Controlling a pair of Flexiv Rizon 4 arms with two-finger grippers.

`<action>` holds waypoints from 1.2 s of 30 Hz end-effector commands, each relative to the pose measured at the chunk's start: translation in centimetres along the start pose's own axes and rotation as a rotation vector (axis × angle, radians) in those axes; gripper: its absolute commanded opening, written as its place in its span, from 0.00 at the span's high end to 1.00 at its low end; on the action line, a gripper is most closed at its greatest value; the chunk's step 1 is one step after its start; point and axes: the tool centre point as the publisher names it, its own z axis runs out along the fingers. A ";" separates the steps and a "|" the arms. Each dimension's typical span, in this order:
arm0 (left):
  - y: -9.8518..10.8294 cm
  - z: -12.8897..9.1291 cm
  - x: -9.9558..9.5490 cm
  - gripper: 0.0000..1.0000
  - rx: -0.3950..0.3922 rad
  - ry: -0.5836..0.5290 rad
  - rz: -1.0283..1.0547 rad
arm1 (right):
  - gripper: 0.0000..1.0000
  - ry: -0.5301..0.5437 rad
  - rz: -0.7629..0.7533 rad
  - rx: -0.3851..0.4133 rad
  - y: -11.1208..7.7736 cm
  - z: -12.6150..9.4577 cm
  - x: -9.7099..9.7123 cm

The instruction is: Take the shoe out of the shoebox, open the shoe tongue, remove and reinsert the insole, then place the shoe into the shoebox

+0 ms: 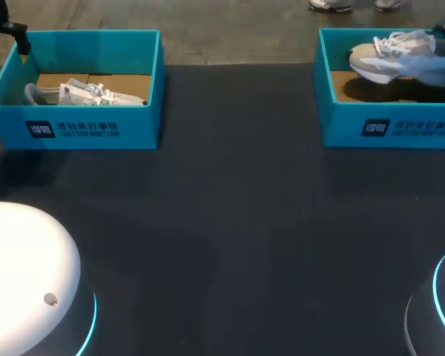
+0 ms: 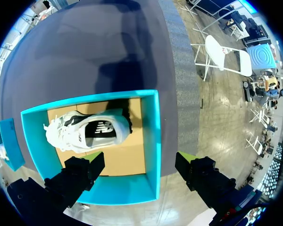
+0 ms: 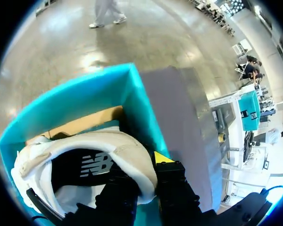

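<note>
Two teal shoeboxes stand at the back of the dark table. In the left shoebox (image 1: 81, 130) (image 2: 153, 141) a white shoe (image 1: 85, 93) (image 2: 87, 132) stands upright on the cardboard floor. My left gripper (image 2: 141, 157) hangs above that box's outer wall, open, with nothing between its fingers. A second pale shoe (image 1: 397, 55) (image 3: 85, 165) hangs tilted over the right shoebox (image 1: 386, 126) (image 3: 85, 94), lifted off its floor. My right gripper (image 3: 144, 174) is shut on the padded heel collar of this shoe. The arm itself is almost wholly outside the head view.
The table (image 1: 230, 222) stretches dark between and in front of the boxes. A white rounded robot base (image 1: 30, 274) sits at the front left corner, and another base (image 1: 437, 311) at the front right.
</note>
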 end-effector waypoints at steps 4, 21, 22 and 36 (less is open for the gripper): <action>-0.1 0.0 0.0 0.00 -0.003 0.000 0.000 | 1.00 0.001 0.005 -0.111 -2.2 -6.8 -2.3; -0.1 0.0 0.0 0.00 -0.003 0.000 0.000 | 1.00 0.043 -0.034 -0.204 -1.8 -15.8 -3.5; -0.1 0.0 0.0 0.00 -0.003 0.000 0.000 | 1.00 0.047 -0.020 -0.213 -1.8 -16.2 -3.5; -0.1 0.0 0.0 0.00 -0.003 0.000 0.000 | 1.00 0.047 -0.020 -0.213 -1.8 -16.2 -3.5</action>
